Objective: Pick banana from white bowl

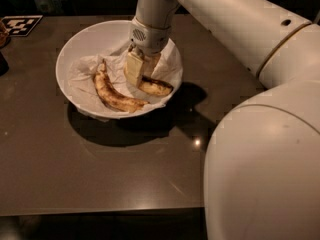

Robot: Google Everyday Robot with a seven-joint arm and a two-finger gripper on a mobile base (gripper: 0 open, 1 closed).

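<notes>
The white bowl (65,59), lined with crumpled white paper, stands on the dark table. The banana (157,87), short and plump with a dark patch, lies at the right inside the bowl. My gripper (141,76) reaches down into the bowl from above and is shut on the banana's left, stem end, which is hidden between the fingers (132,69). The banana's tip points right and sits just off the paper.
A longer, slimmer brown-speckled banana (114,95) lies curved in the bowl left of the gripper. A black-and-white marker tag (20,25) lies at the table's far left corner. My arm and large white body (265,174) fill the right side of the view.
</notes>
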